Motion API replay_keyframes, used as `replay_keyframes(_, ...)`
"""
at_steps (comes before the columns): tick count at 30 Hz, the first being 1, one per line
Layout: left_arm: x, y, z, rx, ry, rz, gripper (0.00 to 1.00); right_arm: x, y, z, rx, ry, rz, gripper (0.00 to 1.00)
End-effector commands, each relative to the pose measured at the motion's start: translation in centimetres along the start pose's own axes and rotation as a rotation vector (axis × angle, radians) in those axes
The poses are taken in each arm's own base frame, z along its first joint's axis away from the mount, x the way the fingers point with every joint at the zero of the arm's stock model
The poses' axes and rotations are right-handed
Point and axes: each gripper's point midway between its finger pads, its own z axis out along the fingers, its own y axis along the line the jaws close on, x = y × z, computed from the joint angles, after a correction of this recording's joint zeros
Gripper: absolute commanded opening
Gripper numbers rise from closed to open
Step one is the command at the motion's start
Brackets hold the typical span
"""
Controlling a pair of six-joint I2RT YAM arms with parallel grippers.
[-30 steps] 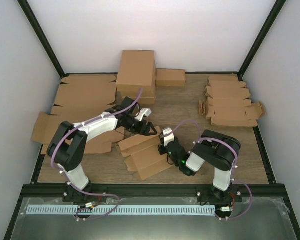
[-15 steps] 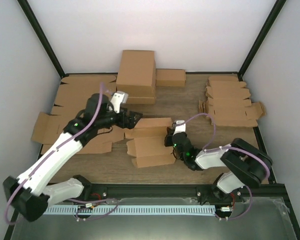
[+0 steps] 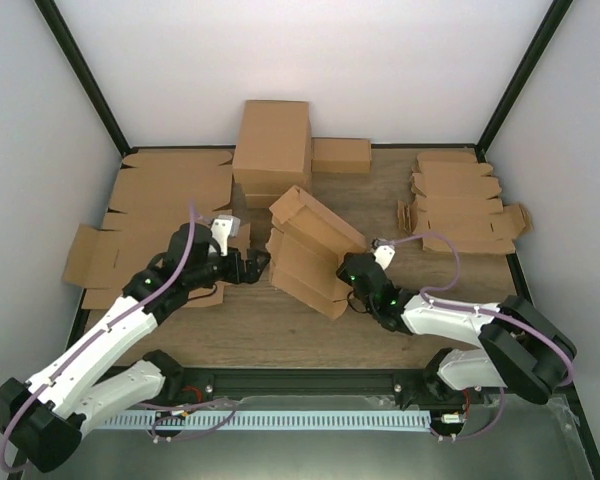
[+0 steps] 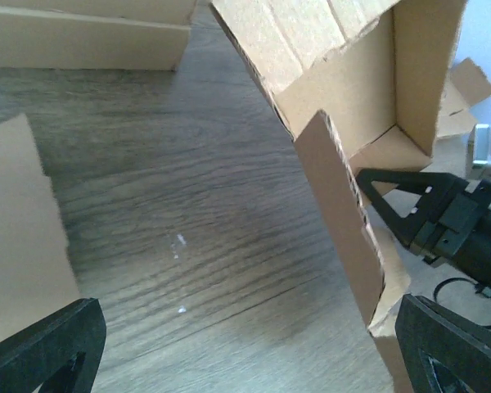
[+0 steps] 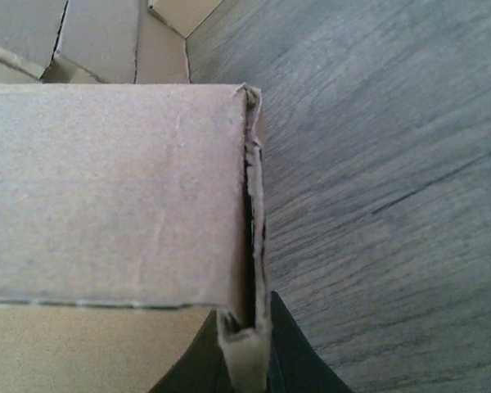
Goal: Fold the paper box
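Observation:
The paper box [image 3: 310, 250] is a brown, partly folded blank standing tilted in the middle of the table, with its open side facing the far left. My right gripper [image 3: 354, 278] is shut on the box's doubled right wall edge; in the right wrist view the wall [image 5: 114, 188] fills the left and the black fingertips [image 5: 290, 356] pinch its edge. My left gripper [image 3: 257, 264] is wide open and empty, just left of the box's lower edge. In the left wrist view the box [image 4: 368, 98] rises at the upper right, with a flap [image 4: 335, 221] hanging between the fingers [image 4: 454, 344].
A large brown carton [image 3: 272, 150] and a small closed box [image 3: 341, 155] stand at the back. Wide flat cardboard sheets [image 3: 170, 185] lie at the left. A stack of die-cut blanks [image 3: 460, 205] lies at the right. Black frame rails border the table.
The box has been raised from lying flat to standing tilted. The right gripper moved right and up with the box's edge. The left gripper drew back a little and sits high beside the box.

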Motion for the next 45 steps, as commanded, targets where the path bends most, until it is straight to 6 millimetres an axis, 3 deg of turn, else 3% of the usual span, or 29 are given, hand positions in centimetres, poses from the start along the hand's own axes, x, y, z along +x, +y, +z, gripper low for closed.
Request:
replay_keyframes(1, -0.8, -2.0, 0.6, 0.078, -0.021, -0.074, 1.0, -0.9, 0.2, -0.4, -0.016, -0.037, 0.172, 0.01)
replay_keyframes(6, -0.8, -5.8, 1.3, 0.198, 0.001, -0.122, 1.0, -1.7, -0.1, -0.7, -0.033, -0.107, 0.193, 0.01)
replay_keyframes(14, -2.7, -5.0, 1.2, 0.1, -0.036, -0.158, 0.93, -2.0, -0.6, -1.2, -0.007, -0.162, 0.125, 0.01)
replay_keyframes(20, -2.8, -5.2, 2.5, 0.101, -0.016, -0.165, 0.57, -2.4, 0.4, -1.9, -0.058, -0.181, 0.095, 0.01)
replay_keyframes(25, -2.9, -4.9, 3.4, 0.084, -0.007, -0.167, 0.43, -2.3, 0.7, -2.2, -0.088, -0.177, 0.094, 0.01)
replay_keyframes(28, -3.2, -4.6, 3.7, 0.061, -0.013, -0.142, 0.15, -2.0, 0.9, -2.2, -0.104, -0.165, 0.093, 0.01)
replay_keyframes(29, -3.4, -4.5, 3.6, 0.049, -0.016, -0.12, 0.05, -1.8, 0.9, -2.1, -0.108, -0.157, 0.091, 0.06)
replay_keyframes(30, -3.5, -4.3, 3.6, 0.033, -0.016, -0.09, 0.04, -1.5, 1.0, -2.1, -0.117, -0.141, 0.089, 0.19)
replay_keyframes(33, -3.8, -3.2, 3.3, -0.053, 0.005, 0.0, 0.04, -0.4, 1.4, -2.3, -0.159, -0.08, 0.066, 0.7)
replay_keyframes(35, -4.0, -2.9, 3.1, -0.085, 0.027, 0.064, 0.04, 0.6, 1.4, -2.6, -0.175, -0.025, 0.04, 0.88)
replay_keyframes(38, -3.3, -2.7, 3.2, -0.098, 0.073, 0.112, 0.04, 2.1, 1.4, -3.3, -0.204, 0.071, -0.046, 0.97)
replay_keyframes(42, -1.9, -2.8, 3.7, -0.074, 0.131, 0.123, 0.04, 4.1, 1.3, -5.3, -0.291, 0.186, -0.152, 0.99)
replay_keyframes(45, -1.0, -2.7, 3.9, -0.065, 0.157, 0.122, 0.04, 4.0, 1.3, -7.0, -0.323, 0.216, -0.229, 0.98)
